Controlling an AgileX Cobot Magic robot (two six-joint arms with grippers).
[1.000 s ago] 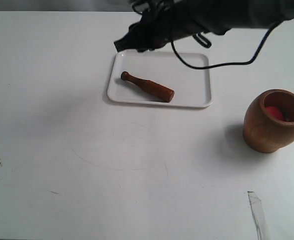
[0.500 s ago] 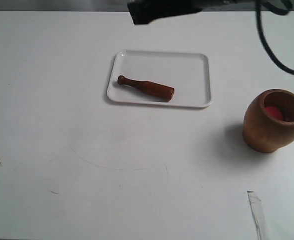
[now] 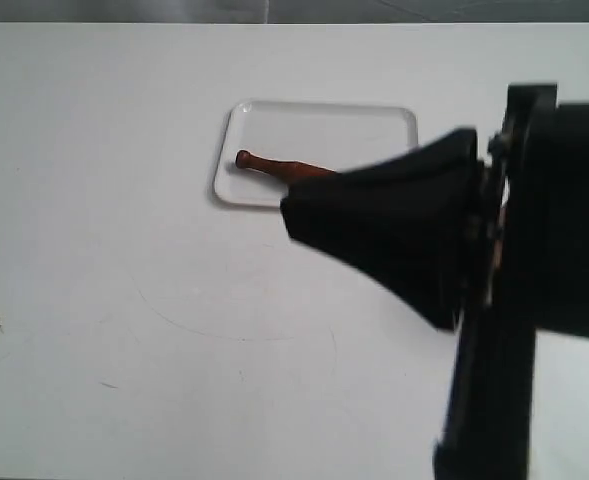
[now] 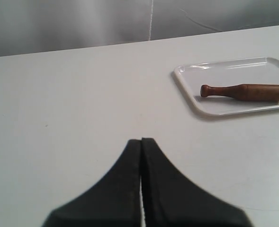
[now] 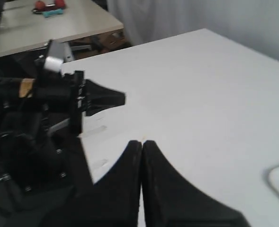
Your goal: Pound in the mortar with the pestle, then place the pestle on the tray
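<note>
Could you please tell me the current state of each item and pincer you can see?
pestle: lying on its side in the tray, held by nothing.
tray: flat on the table, holding the pestle.
left pincer: shut, empty.
right pincer: shut, empty.

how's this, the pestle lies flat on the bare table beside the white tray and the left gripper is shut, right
Not quite: the pestle lies flat in the white tray, not on the bare table beside it, as the left wrist view shows. The left gripper is indeed shut.
</note>
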